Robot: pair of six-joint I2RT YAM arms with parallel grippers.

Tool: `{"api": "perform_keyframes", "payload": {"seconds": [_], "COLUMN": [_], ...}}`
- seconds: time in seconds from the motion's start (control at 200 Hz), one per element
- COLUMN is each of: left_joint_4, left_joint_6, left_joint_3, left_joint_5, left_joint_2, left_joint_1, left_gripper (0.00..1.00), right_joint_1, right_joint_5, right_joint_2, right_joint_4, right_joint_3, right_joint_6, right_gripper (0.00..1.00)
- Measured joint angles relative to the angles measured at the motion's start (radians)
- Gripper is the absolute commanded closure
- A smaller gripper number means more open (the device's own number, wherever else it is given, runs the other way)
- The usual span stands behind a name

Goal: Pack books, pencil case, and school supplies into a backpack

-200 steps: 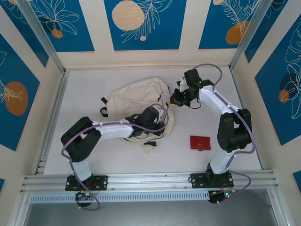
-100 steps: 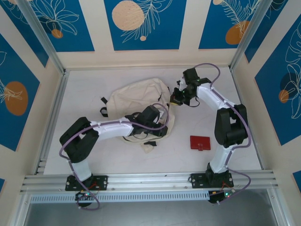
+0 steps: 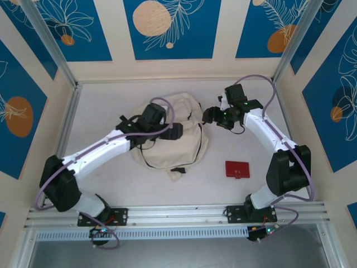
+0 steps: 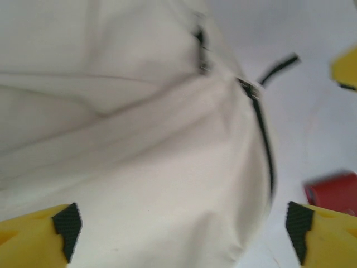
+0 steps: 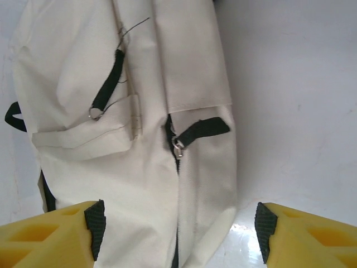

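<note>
- Backpack point(image 3: 167, 139): lies flat on the table point(image 3: 106, 97) at the centre of the top view, with its black straps at its left edge. In the right wrist view a black zipper pull point(image 5: 178, 147) sits at the head of a zipper line that runs down the cream fabric. Whether any compartment stands open cannot be told.
- Left gripper point(image 3: 177, 132): hovers over the middle of the backpack. In its own wrist view the left gripper point(image 4: 181, 234) has its jaws spread to both lower corners of the frame, with only fabric below and nothing held.
- Right gripper point(image 3: 210, 115): hangs just beside the backpack's upper right edge. In its wrist view the right gripper point(image 5: 178, 234) is likewise spread wide and empty, looking down on the front pocket and zipper.
- Pencil case point(image 3: 237, 169): lies on the bare table at lower right of centre, apart from the backpack's right edge. It also shows as a red corner point(image 4: 334, 192) at the right edge of the left wrist view.
- Governing relation: the pencil case lies below and to the right of the right gripper in the top view, on that arm's own side. Its long axis runs nearly left to right, with the tab on the lower long edge.
- Judgement: the right arm is the nearer. A pick would likely call for jaws set across the short width.
</note>
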Motion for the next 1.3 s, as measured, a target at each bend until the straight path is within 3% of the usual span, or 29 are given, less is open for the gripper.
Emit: {"api": "perform_keyframes", "payload": {"seconds": [0.21,0.39,0.66,0.865,1.18,1.3], "left_joint_4": [-0.092,-0.133,-0.137,-0.128,-0.109,-0.106], "left_joint_6": [-0.042,-0.067,-0.071,-0.066,-0.029,0.001], "left_joint_3": [-0.071,-0.111,-0.115,-0.115,-0.059,-0.001], "left_joint_5": [-0.075,-0.074,-0.047,0.0,0.108,0.146], "left_joint_2": [-0.128,-0.152,-0.151,-0.137,-0.038,0.02], "left_joint_1": [0.106,0.151,0.156,0.156,0.155,0.141], "left_gripper": [0.0,0.0,0.0,0.0,0.06,0.11], "right_joint_1": [0.1,0.111,0.105,0.099,0.1,0.1], "right_joint_5": [0.068,0.079,0.042,0.038,0.05,0.066], "right_joint_2": [0.079,0.129,0.209,0.195,0.028,-0.043], "right_joint_4": [0.003,0.024,0.069,0.14,0.192,0.187], "right_joint_3": [0.046,0.011,-0.035,-0.118,-0.328,-0.4], "right_joint_6": [0.016,0.049,0.081,0.1,0.154,0.185], "right_gripper": [0.27,0.31,0.65,0.85,0.85,0.7]}}
